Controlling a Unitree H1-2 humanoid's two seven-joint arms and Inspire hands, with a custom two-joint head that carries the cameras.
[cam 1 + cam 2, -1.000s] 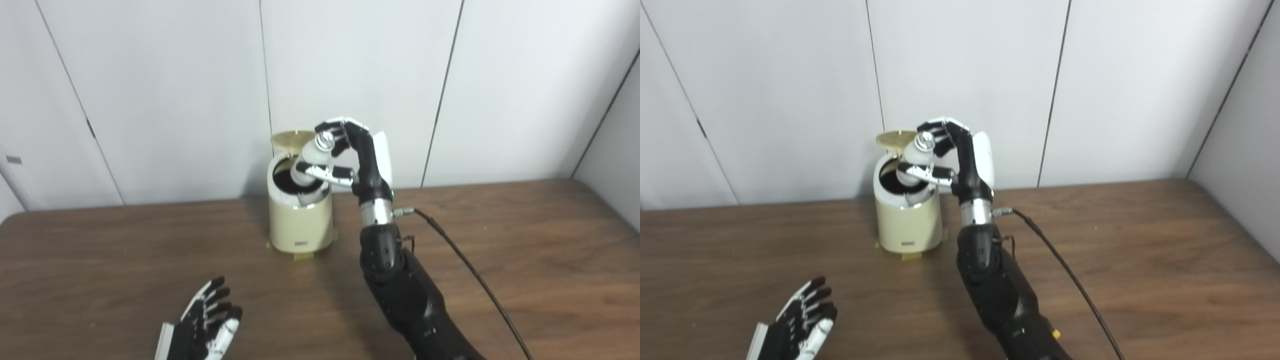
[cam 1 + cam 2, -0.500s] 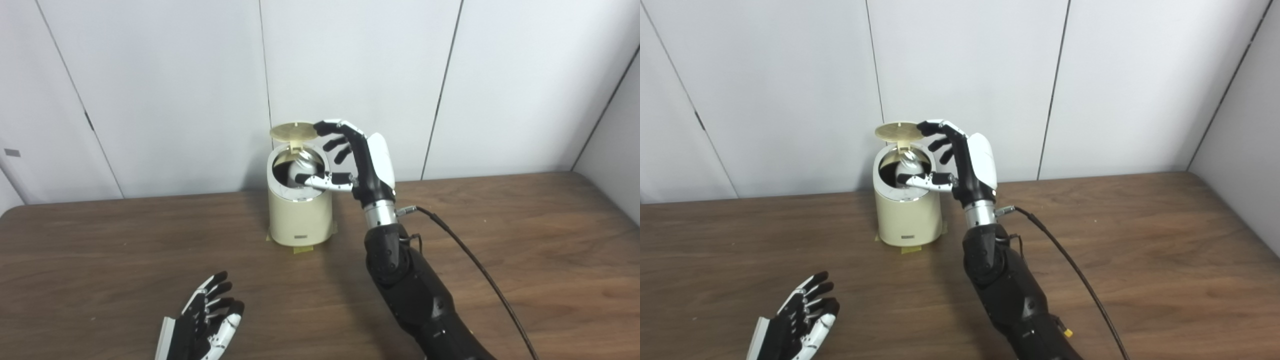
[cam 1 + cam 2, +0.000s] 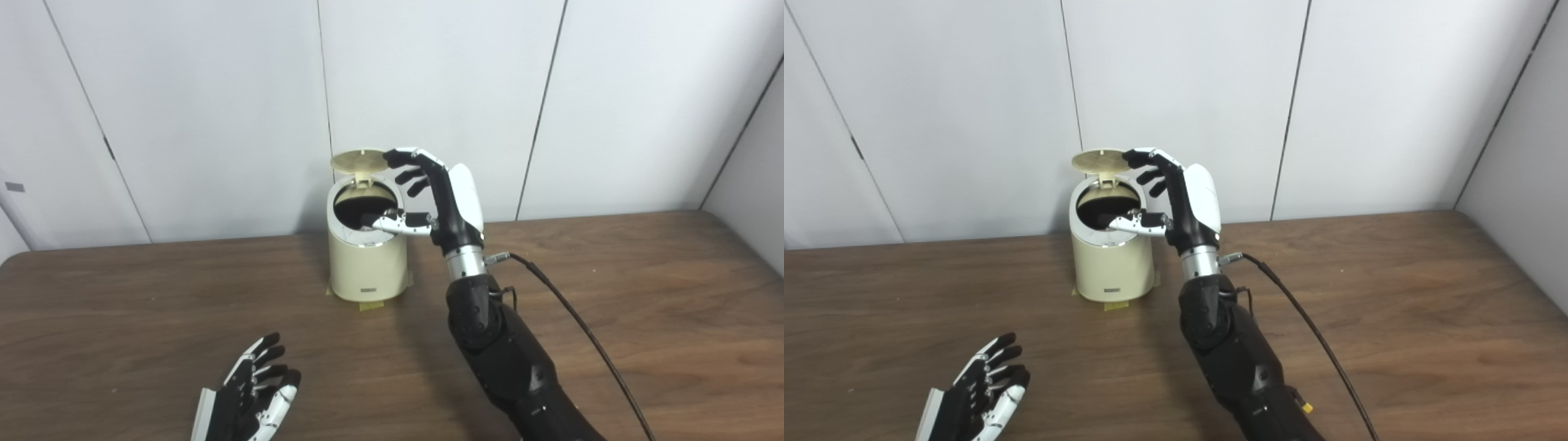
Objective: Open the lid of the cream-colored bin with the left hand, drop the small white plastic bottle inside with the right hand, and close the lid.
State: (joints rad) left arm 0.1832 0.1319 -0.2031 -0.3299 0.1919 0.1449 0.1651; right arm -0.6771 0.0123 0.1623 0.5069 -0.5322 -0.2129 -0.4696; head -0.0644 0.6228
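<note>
Right hand [image 3: 438, 199] hangs spread and empty over the cream-colored bin [image 3: 367, 257], whose lid [image 3: 360, 160] stands up; the bottle is out of sight, presumably inside. Left hand [image 3: 254, 392] rests open, holding nothing, near the desk [image 3: 612, 269] edge, free to close it

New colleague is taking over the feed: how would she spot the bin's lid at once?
On the brown table, by the white wall, stands a cream-colored bin. Its lid is the round ribbed disc hinged up behind the dark opening, beside the right hand and its fingers.
</note>
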